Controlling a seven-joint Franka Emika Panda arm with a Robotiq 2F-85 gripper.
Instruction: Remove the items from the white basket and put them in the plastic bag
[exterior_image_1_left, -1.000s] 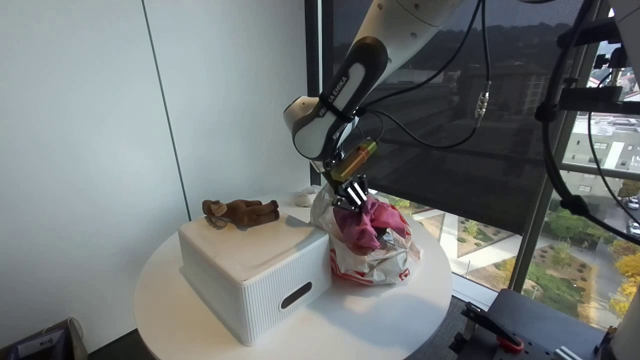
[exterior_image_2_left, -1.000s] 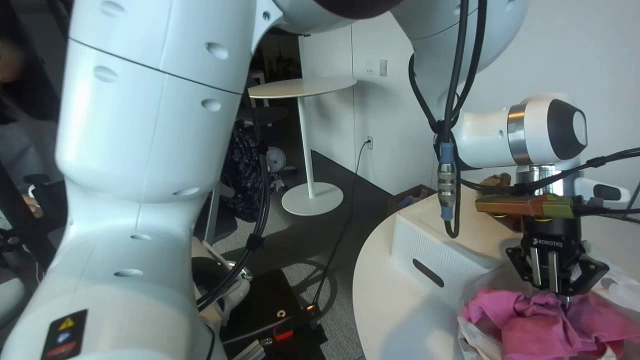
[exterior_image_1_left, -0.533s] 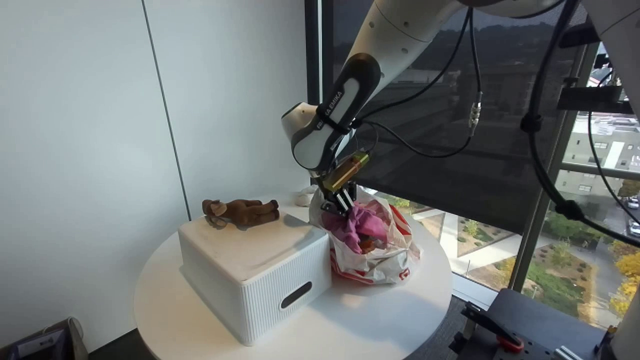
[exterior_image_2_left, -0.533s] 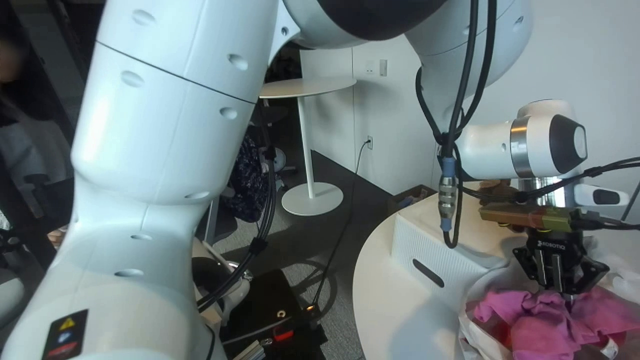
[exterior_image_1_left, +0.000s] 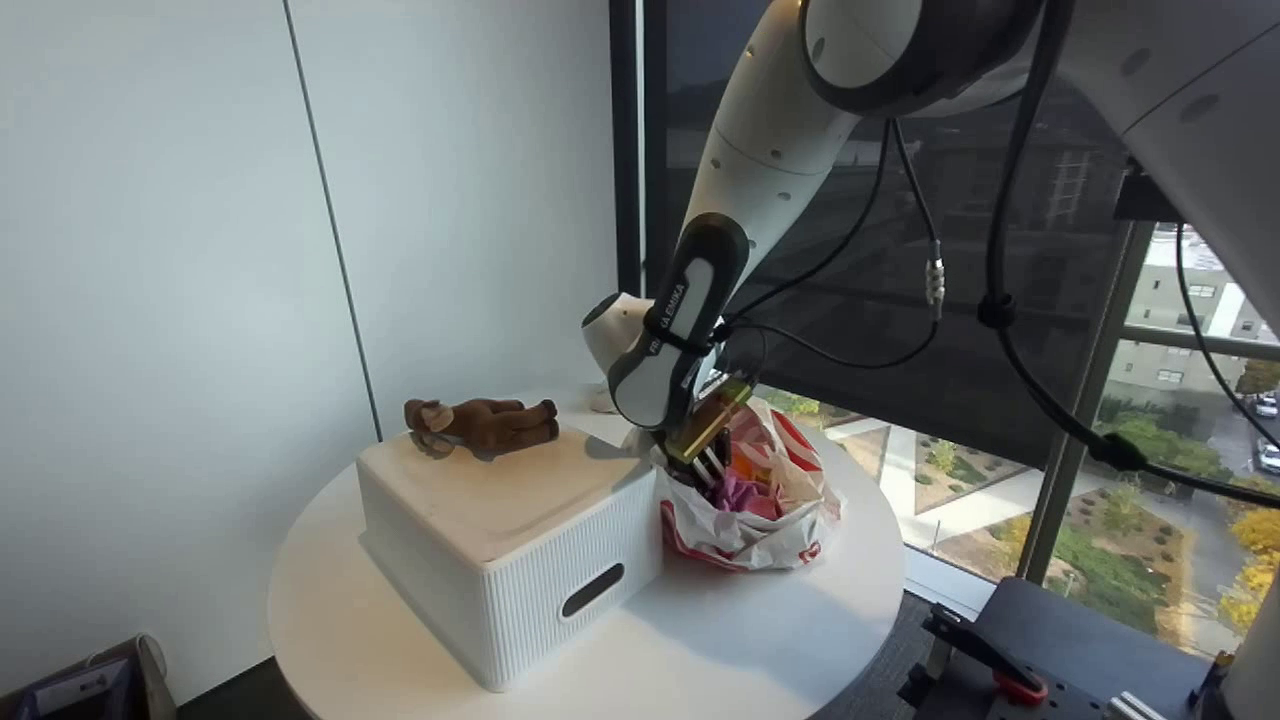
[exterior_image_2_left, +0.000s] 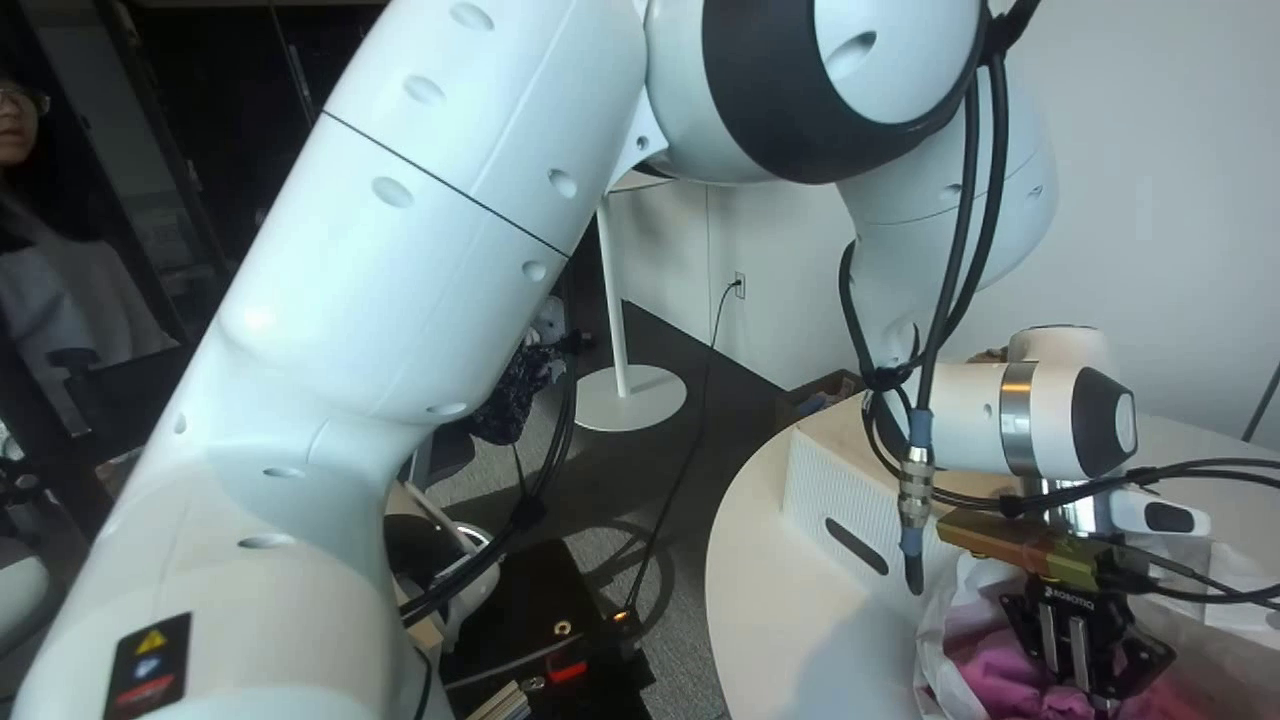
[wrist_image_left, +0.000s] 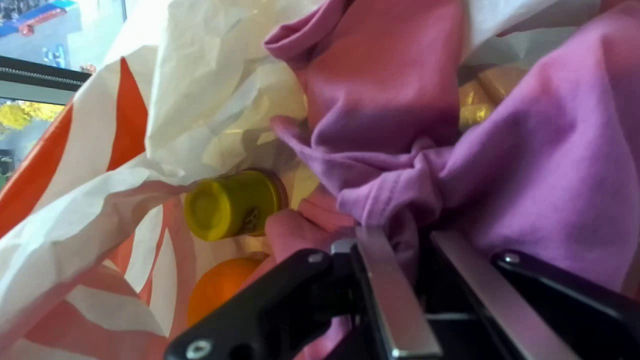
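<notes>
My gripper (exterior_image_1_left: 708, 478) is down inside the opening of the plastic bag (exterior_image_1_left: 765, 545), starting to open around the pink cloth (exterior_image_1_left: 742, 492). In the wrist view the fingers (wrist_image_left: 400, 235) are slightly apart around a bunched fold of the cloth (wrist_image_left: 565, 165). In an exterior view the fingertips (exterior_image_2_left: 1095, 690) are sunk among the cloth (exterior_image_2_left: 1005, 675). A yellow tub (wrist_image_left: 235, 205) and an orange round thing (wrist_image_left: 220, 285) lie in the bag. The white basket (exterior_image_1_left: 430, 600) stands beside the bag with a flat face up. A brown plush toy (exterior_image_1_left: 495, 425) lies on top of it.
The basket and bag share a round white table (exterior_image_1_left: 780, 640). A pale crumpled thing (exterior_image_1_left: 603, 400) sits behind the basket. A window and dark blind are behind the bag. Arm cables hang near the basket (exterior_image_2_left: 914, 490). A person (exterior_image_2_left: 60, 280) stands at the far left.
My gripper has moved down into the bag with the pink cloth, which now sits lower inside the bag. The bag's opening shows more. The basket and plush toy have not moved.
</notes>
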